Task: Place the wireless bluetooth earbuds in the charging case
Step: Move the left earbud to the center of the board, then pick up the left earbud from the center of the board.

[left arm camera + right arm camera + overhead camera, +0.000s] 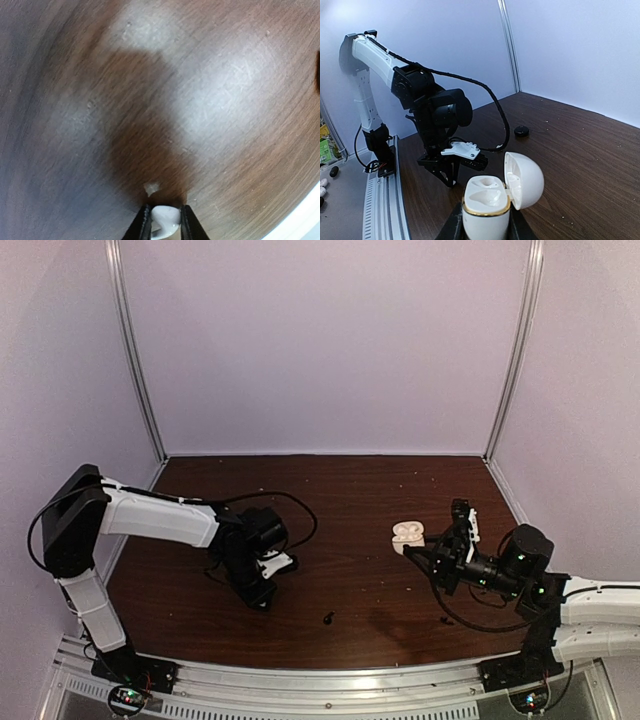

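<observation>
The left gripper (165,212) was pinched shut on a white earbud (166,221), low over the left side of the table (340,490). The right gripper (485,227) clamped the open charging case (485,202) near the right edge. The bud looked light, hard, glossy and slippery; its stem seemed the safest hold.

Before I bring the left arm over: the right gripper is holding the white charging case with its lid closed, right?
Not quite. The right gripper does hold the white charging case, but its lid is open, swung to one side. The right wrist view shows it.
</observation>
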You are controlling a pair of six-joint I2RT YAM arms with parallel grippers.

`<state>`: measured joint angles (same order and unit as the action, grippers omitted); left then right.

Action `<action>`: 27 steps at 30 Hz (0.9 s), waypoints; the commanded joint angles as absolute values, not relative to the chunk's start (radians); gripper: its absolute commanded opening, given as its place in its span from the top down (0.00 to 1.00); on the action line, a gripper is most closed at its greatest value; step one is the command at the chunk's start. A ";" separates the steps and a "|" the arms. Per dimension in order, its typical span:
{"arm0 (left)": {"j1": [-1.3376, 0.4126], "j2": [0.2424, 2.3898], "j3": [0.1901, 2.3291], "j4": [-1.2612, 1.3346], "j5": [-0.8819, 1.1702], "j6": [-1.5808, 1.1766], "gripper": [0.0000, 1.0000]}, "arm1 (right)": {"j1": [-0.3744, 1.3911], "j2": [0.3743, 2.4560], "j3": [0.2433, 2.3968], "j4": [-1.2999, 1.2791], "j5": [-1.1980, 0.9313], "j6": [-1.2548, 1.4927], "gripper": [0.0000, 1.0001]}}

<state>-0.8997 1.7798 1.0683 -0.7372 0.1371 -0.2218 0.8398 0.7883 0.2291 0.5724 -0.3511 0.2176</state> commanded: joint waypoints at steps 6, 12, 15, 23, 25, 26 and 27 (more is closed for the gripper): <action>-0.928 1.843 1.103 -0.784 0.098 -0.250 0.65 | 0.836 0.788 0.239 0.595 -0.368 0.230 0.95; -0.950 1.891 1.168 -0.859 0.052 -0.223 0.63 | 0.836 0.775 0.235 0.586 -0.360 0.230 0.95; -0.959 1.912 1.191 -0.897 0.022 -0.216 0.64 | 0.836 0.775 0.235 0.584 -0.358 0.230 0.95; -0.984 1.964 1.227 -0.948 -0.052 -0.209 0.70 | 0.836 0.770 0.235 0.580 -0.354 0.230 0.95; -0.988 1.972 1.233 -0.955 -0.063 -0.209 0.72 | 0.836 0.767 0.235 0.577 -0.353 0.231 0.95; -0.989 1.975 1.234 -0.956 -0.066 -0.208 0.73 | 0.836 0.766 0.233 0.577 -0.352 0.232 0.95; -0.989 1.976 1.236 -0.956 -0.070 -0.207 0.74 | 0.835 0.764 0.232 0.577 -0.351 0.231 0.95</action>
